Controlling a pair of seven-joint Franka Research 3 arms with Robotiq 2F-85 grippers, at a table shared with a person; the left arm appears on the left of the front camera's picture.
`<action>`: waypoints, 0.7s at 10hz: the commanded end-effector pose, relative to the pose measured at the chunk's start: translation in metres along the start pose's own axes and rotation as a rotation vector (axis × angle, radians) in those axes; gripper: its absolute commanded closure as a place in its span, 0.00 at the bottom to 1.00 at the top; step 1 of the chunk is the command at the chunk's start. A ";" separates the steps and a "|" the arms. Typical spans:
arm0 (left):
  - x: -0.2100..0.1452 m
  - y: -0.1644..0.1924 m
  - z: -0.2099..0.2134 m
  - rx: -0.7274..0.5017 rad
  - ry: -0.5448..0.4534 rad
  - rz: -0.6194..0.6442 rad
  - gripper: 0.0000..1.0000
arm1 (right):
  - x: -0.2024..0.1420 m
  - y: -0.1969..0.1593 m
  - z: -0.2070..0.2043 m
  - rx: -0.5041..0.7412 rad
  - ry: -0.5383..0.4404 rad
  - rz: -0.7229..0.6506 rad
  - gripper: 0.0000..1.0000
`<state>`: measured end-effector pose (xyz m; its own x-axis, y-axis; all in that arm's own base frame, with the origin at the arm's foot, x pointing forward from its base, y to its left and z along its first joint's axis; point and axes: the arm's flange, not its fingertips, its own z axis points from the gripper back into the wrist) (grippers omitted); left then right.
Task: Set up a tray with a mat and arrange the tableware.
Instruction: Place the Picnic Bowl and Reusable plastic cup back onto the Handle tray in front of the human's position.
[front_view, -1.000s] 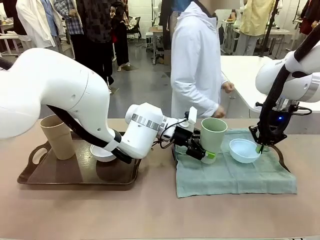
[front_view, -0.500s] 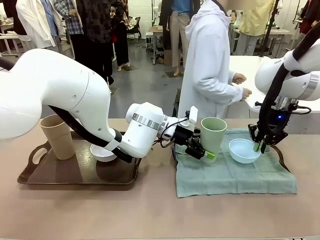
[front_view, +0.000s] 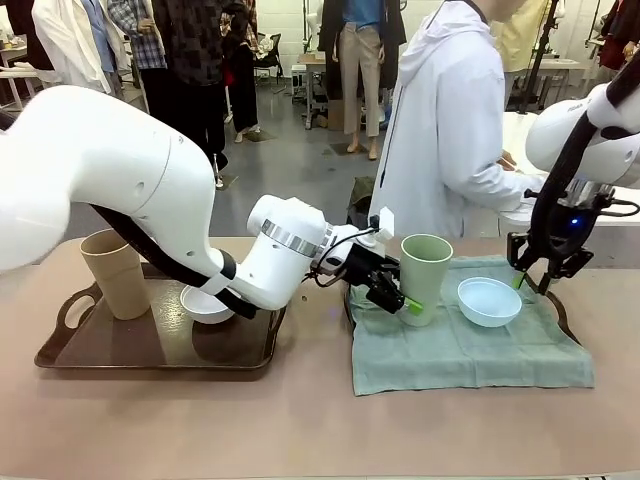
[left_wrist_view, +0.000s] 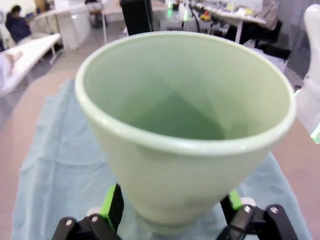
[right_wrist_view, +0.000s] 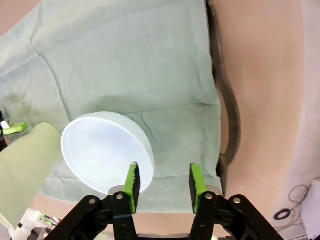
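green tumbler (front_view: 426, 272), blue bowl (front_view: 489, 301) on mat (front_view: 470, 356); tan tumbler (front_view: 115, 275), white bowl (front_view: 198, 304) on tray (front_view: 120, 347).

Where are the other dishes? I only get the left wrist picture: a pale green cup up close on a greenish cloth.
Observer: In the front view, a light blue bowl sits on the same cloth, just right of your pale green tumbler.
Operator: Is the other claw holding that bowl?
Observer: No. The right gripper is open by the bowl's rim, with nothing between its pads.
Operator: Anything more on the table?
Observer: A tan tumbler and a white bowl stand in a brown tray at the table's left end.
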<state>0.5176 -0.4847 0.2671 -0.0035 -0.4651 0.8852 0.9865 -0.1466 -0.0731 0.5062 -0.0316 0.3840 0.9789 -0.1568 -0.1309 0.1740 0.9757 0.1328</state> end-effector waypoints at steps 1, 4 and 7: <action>0.008 -0.020 0.022 -0.012 0.149 0.060 0.00 | -0.010 -0.011 0.007 0.012 0.007 0.007 0.00; 0.016 -0.040 0.059 0.080 0.351 0.128 0.00 | -0.024 -0.017 0.026 0.028 -0.002 0.029 0.13; 0.071 -0.079 0.117 0.294 0.543 0.300 0.00 | -0.043 -0.011 0.050 0.011 -0.017 0.076 0.13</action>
<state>0.4775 -0.4107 0.3556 0.1710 -0.7951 0.5819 0.9847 0.1589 -0.0722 0.4796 -0.0455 0.4333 0.9871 -0.1146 -0.1117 0.1315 0.9787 0.1578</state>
